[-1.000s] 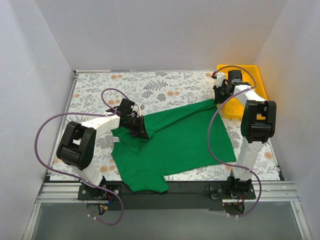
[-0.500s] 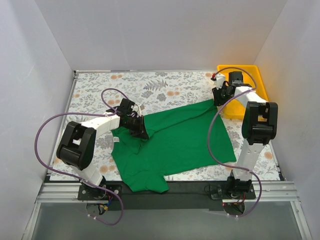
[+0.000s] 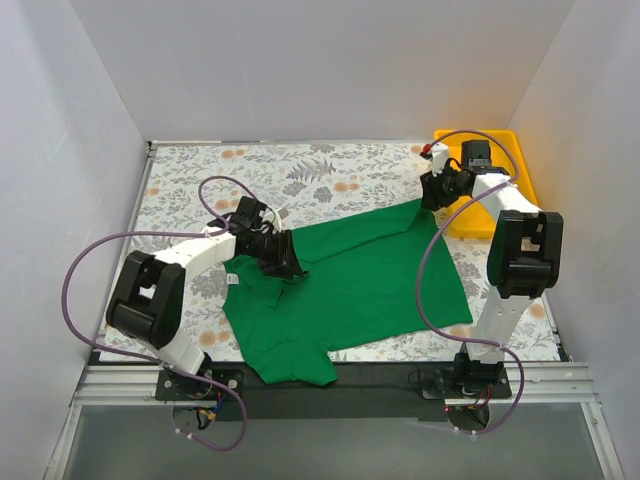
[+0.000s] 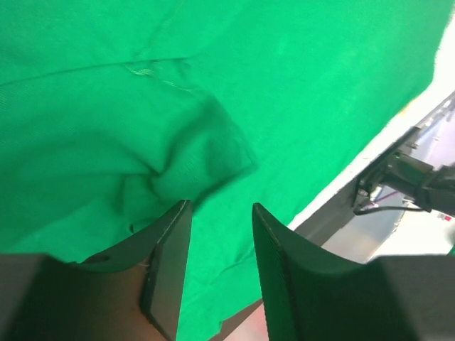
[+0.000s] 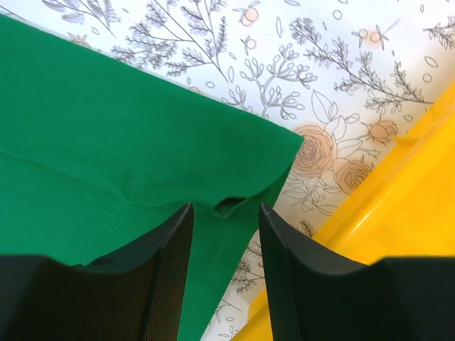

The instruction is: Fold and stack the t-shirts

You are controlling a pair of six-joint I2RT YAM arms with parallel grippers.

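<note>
Seen from above, a plain green t-shirt [image 3: 350,285] lies spread and rumpled on a counter [image 3: 200,170] covered in a floral print of grey leaves and peach blossoms, inside a white-walled enclosure. The shirt sits toward the near edge, its lower part reaching the dark front rail, with one corner stretching up and to the right toward a yellow tray [image 3: 515,165] at the far right corner of the counter. A small white neck label [image 3: 232,279] shows at the shirt's left side, too small to read any writing on it. The left pincer [image 3: 283,255] rests low over the shirt's upper left area; in its wrist view the left pincer [image 4: 217,241] has its two dark fingers [image 4: 170,263] parted, with a bunched pucker of green cloth just ahead of the tips and nothing clamped between them. The right pincer [image 3: 432,195] is at the shirt's far right corner, just beside the tray; in its wrist view the right pincer [image 5: 224,234] is likewise parted, a small fold of the hem lying loose between the tips, the yellow tray [image 5: 398,206] close at the right. Purple cables [image 3: 95,260] loop from both arms
</note>
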